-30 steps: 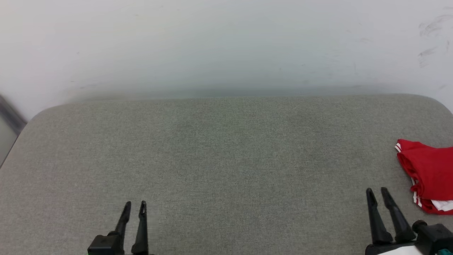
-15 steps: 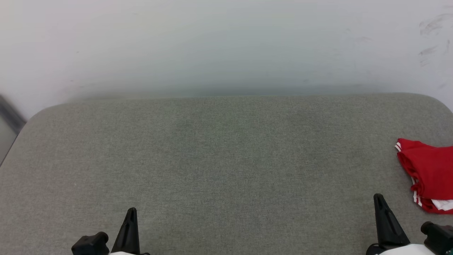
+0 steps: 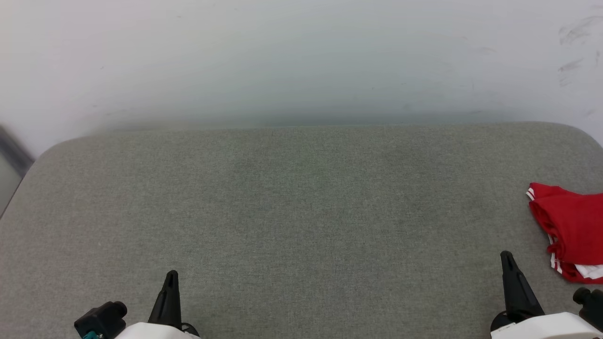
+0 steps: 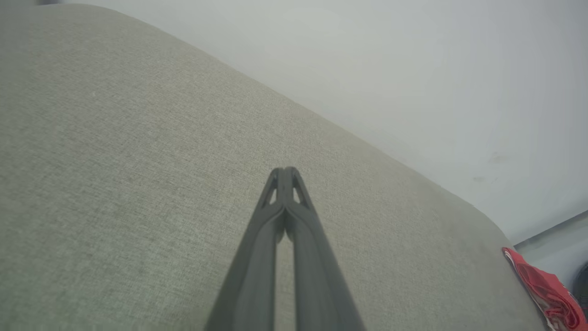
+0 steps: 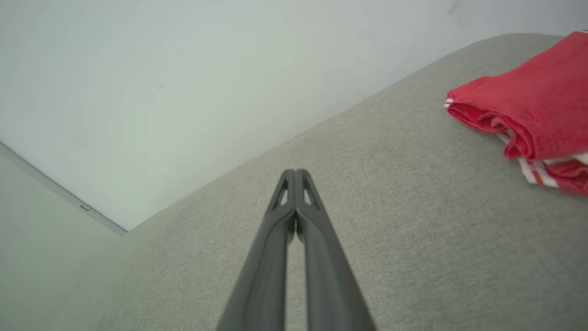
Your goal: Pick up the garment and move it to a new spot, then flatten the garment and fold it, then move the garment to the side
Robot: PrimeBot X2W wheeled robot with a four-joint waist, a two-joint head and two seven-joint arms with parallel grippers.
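The red garment [image 3: 572, 228] lies folded at the far right edge of the grey fabric surface [image 3: 292, 212], with red-white striped trim and a bit of white sleeve showing. It also shows as a red folded stack [image 5: 528, 115] in the right wrist view and as a small red bundle [image 4: 544, 289] in the left wrist view. My right gripper [image 3: 508, 259] stands shut and empty at the lower right, just left of the garment and apart from it. At the lower left my left gripper [image 3: 171, 277] is shut on nothing; its closed fingertips [image 4: 285, 173] hover over bare fabric.
A pale wall [image 3: 301, 61] rises behind the surface's rounded far edge. A dark strip [image 3: 14, 150] runs beyond the surface's left corner. Wide bare fabric spreads between the two grippers.
Both grippers went from slightly parted fingers to shut and drew back toward the bottom edge. The garment has not moved.
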